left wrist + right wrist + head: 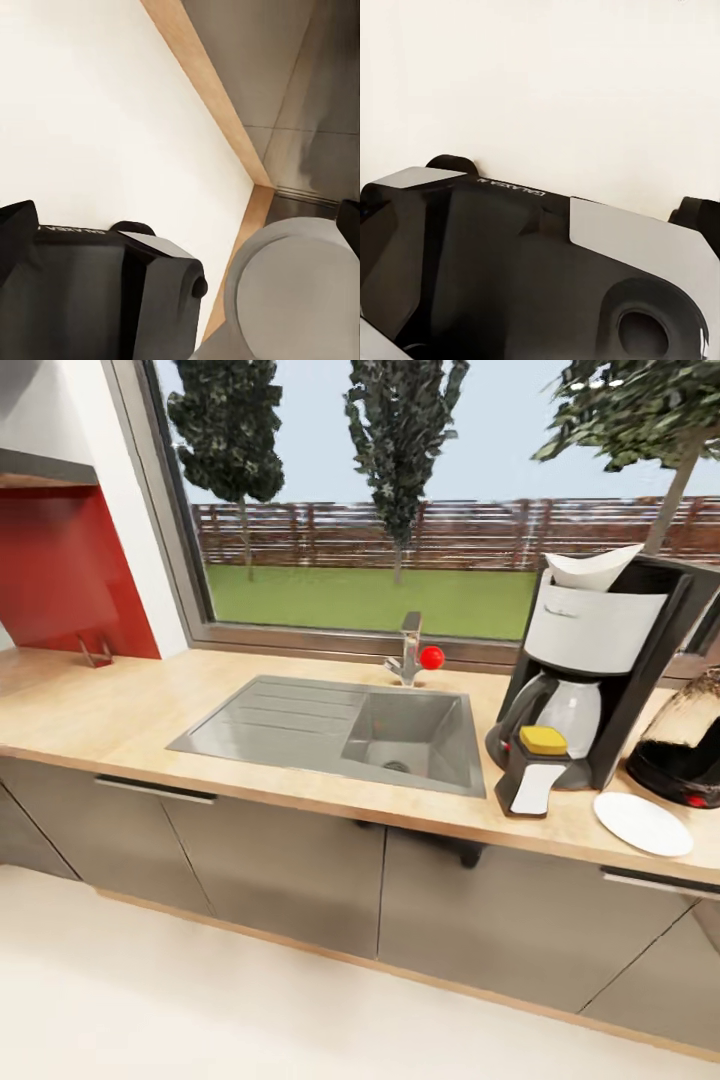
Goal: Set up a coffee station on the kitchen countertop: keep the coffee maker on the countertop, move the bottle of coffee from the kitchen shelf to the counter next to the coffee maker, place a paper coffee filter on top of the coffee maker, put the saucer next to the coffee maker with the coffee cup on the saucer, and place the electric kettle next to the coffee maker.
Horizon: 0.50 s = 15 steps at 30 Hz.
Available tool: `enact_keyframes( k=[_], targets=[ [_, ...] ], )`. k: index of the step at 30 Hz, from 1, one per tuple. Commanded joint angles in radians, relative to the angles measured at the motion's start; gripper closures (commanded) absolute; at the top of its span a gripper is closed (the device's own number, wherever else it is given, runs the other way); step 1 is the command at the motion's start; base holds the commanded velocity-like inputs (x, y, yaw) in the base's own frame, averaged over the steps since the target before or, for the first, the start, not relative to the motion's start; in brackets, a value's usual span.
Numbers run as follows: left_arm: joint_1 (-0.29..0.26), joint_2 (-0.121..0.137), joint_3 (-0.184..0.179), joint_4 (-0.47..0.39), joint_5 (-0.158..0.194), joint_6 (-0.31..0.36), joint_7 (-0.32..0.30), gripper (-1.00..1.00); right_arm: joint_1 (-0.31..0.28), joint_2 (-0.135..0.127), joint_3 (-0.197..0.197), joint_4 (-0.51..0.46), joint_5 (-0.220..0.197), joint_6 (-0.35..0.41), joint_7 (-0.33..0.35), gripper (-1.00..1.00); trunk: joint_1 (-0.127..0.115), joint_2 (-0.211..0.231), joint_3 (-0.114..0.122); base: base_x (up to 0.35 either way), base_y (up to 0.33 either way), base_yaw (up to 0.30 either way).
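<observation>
On the light wood countertop [120,710] the black-and-white coffee maker [590,670] stands at the right. A white paper coffee filter [592,568] rests on its top. The bottle of coffee [538,768], yellow cap and white label, stands right against its front. The white saucer [643,824] lies bare near the counter's front edge, and the dark electric kettle [688,745] sits at the right frame edge. The coffee cup is out of view; the kitchen shelf shows at the top left. My left gripper [184,221] and right gripper [536,210] hang open over the floor and my own base, holding nothing.
A steel sink [340,730] with a tap [410,650] and a red knob sits mid-counter. Grey cabinet fronts [290,870] run below. A red wall panel [60,570] and a small stand [95,652] are at the left, and pale floor [150,1000] lies before the cabinets.
</observation>
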Motion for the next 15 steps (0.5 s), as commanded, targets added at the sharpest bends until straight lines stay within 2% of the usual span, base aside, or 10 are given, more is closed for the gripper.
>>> enact_keyframes(
  k=[1,15],
  targets=[
    [-0.001,0.0,-0.008,0.0,0.009,0.005,-0.003,-1.0,0.0,0.0,0.002,0.001,-0.005,-0.002,0.003,-1.0,0.0,0.0,-0.001,0.0,0.0,0.27],
    [-0.001,-0.001,-0.009,0.0,0.01,0.005,-0.003,-1.0,0.0,0.0,0.002,0.001,-0.006,-0.003,0.003,-1.0,0.0,0.0,-0.001,0.0,0.0,0.27]
  ],
)
